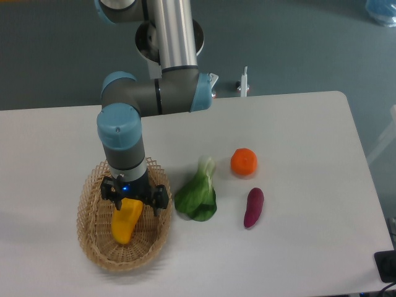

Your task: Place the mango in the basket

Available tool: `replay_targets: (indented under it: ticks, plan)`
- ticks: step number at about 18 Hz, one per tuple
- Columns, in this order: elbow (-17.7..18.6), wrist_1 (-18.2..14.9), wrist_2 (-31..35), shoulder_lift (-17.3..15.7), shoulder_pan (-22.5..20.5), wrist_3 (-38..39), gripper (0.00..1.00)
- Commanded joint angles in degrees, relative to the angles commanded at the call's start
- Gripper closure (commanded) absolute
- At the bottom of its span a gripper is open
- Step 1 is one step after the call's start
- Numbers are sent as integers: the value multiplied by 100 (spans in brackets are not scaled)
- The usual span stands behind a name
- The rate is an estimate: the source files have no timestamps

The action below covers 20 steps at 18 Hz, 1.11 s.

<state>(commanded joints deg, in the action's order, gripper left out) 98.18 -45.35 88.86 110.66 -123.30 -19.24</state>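
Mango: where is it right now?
The mango is inside the basket at the table's front left, directly under the gripper, left of the leafy green.

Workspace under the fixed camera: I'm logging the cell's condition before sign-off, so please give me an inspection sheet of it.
Surface: white table, no spills seen.
Job's things: mango inside the wicker basket, at the front left of the table.
Clutter: bok choy beside the basket; orange and purple sweet potato further right, all apart from each other.
End effector: end effector down in the basket at the mango's upper end; it is open, not clamped.
Cables: a dark box with a lead at the right front edge.
Surroundings: grey floor; small white upright object behind the table; blue object at top right.
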Motion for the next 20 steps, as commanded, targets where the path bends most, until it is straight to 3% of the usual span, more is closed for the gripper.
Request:
replay_targets:
  ticks: [7, 11, 20]
  plan:
    - [0, -70, 17, -369, -431, -949, 0]
    - [8, -439, 44, -492, -677, -1485, 0]
    - [176, -563, 53, -721, -1126, -1943, 0]
